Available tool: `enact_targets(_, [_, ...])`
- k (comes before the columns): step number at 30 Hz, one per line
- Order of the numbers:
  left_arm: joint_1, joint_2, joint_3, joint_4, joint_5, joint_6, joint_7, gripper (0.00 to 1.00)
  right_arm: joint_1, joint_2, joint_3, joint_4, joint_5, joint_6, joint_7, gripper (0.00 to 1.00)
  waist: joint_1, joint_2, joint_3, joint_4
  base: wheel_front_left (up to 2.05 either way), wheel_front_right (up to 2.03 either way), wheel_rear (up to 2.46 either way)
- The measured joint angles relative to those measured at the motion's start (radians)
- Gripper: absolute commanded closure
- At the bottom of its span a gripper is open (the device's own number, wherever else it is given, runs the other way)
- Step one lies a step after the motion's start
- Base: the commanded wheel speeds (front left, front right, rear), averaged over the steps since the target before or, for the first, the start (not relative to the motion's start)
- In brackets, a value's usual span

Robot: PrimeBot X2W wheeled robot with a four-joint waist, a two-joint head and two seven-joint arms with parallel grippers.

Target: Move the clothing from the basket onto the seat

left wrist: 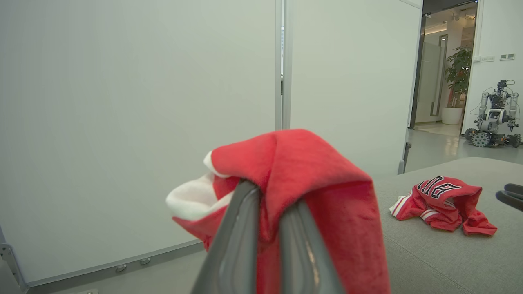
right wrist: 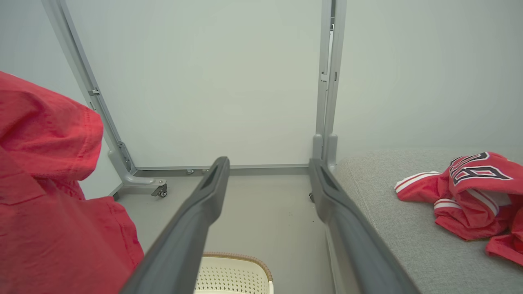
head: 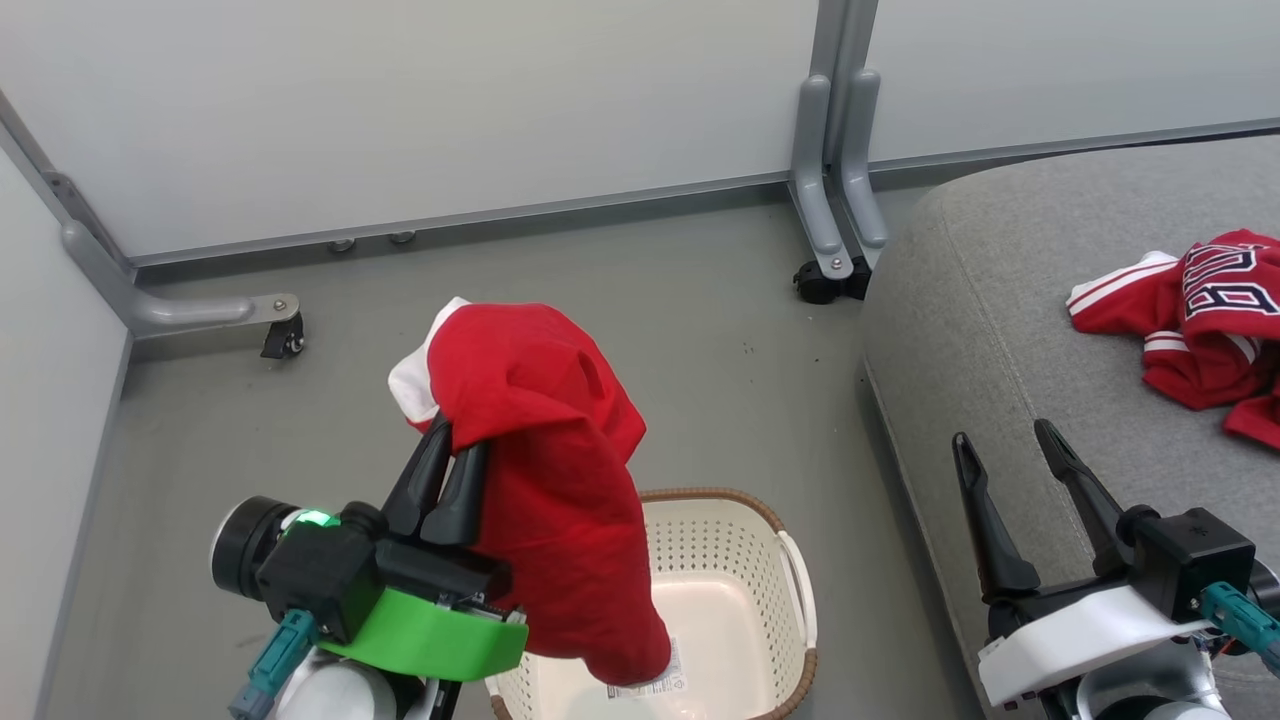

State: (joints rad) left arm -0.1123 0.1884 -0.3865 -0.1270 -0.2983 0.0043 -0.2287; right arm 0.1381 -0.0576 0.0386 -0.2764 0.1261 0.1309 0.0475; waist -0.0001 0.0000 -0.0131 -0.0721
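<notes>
Above the basket (head: 700, 496), the shorts (head: 545, 420) hung, long axis vertical.
My left gripper (head: 455, 447) pinched their top; my right gripper (head: 1003, 434) stood spread.

Lab; rolling partitions (head: 450, 110); parked robot (left wrist: 493, 116)

The basket (head: 720, 497) is placed on the floor (head: 700, 340), left of the seat (head: 960, 300). The jersey (head: 1200, 320) is laid on the seat, well apart from the basket. The shorts (head: 550, 450) are draped over the left gripper (head: 455, 470), above the basket's left side. The right gripper (head: 1003, 435) is positioned over the seat's near edge.
</notes>
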Motion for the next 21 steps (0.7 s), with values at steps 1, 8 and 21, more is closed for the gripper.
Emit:
enact_targets(1, [0.0, 0.001, 0.0, 0.0, 0.0, 0.0, 0.0, 1.0, 0.0, 0.0, -0.001, 0.0, 0.0, 0.0, 0.001, 0.0, 0.0, 0.0, 0.0, 0.0, 0.0, 0.0, 0.0])
enact_targets(8, [0.0, 0.003, -0.005, -0.005, -0.003, 0.0, 0.0, 1.0, 0.0, 0.001, -0.005, 0.001, 0.002, 0.0, 0.001, 0.0, 0.0, 0.0, 0.005, 0.003, 0.0, 0.0, 0.0])
enact_targets(21, [-0.054, -0.01, -0.041, -0.006, 0.0, -0.022, -0.008, 1.0, -0.147, -0.083, 0.271, 0.095, 0.124, 0.0, 0.03, 0.0, 0.0, 0.0, 0.036, 0.058, 0.0, 0.0, 0.0])
